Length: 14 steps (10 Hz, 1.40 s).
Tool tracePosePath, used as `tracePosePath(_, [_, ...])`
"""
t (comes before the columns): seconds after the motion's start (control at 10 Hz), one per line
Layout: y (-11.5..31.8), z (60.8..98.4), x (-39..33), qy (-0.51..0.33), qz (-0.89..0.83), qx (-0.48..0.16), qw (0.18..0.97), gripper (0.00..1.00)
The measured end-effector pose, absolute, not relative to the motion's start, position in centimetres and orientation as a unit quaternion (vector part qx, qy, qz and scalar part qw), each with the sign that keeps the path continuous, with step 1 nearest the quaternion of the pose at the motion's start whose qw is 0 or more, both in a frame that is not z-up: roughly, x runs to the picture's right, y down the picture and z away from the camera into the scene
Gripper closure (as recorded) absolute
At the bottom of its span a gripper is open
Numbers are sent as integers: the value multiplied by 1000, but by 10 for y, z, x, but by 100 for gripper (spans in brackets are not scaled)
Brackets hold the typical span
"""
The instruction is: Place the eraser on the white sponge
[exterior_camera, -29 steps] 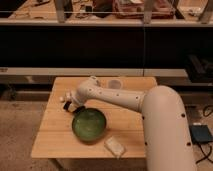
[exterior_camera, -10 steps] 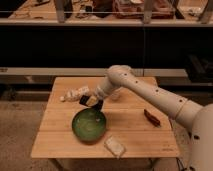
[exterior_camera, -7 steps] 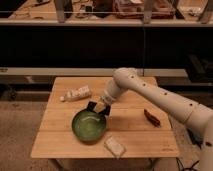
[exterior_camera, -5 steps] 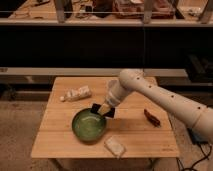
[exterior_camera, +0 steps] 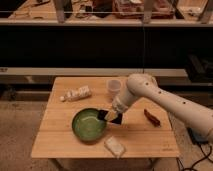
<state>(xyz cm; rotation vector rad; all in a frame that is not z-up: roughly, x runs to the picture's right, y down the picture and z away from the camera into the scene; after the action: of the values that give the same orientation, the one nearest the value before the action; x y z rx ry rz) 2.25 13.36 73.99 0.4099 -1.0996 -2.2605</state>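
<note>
Gripper (exterior_camera: pixel 111 116) sits low over the table (exterior_camera: pixel 55 142), at the right rim of the green bowl (exterior_camera: pixel 76 124), pinched on the eraser (exterior_camera: pixel 115 119), a small black block. Its long axis can't be made out. White sponge (exterior_camera: pixel 114 146) lies in front of gripper, nr table's front edge, apart from bowl. Translucent cup (exterior_camera: pixel 114 87) just behind gripper. White tube bottle (exterior_camera: pixel 76 93) behind-left, label too small to read. Dark red obj. (exterior_camera: pixel 152 117) to gripper's right.

The dark gripper (exterior_camera: pixel 110 116), at the right rim of the round green bowl (exterior_camera: pixel 88 125), ends a white arm (exterior_camera: pixel 165 102). The soft rectangular sponge (exterior_camera: pixel 114 146) is whitish, the wooden table (exterior_camera: pixel 57 137) light tan, the elongated object (exterior_camera: pixel 152 117) dark red, the tube-like bottle (exterior_camera: pixel 77 93) white.
</note>
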Motion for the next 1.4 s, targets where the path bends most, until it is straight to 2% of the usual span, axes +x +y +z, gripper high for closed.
tracePosePath(0.6, [141, 738, 26, -416, -845, 154, 300, 100])
tracePosePath(0.9, [159, 712, 42, -405, -847, 153, 309, 100])
tracePosePath(1.4, [239, 686, 54, -390, -859, 108, 313, 100])
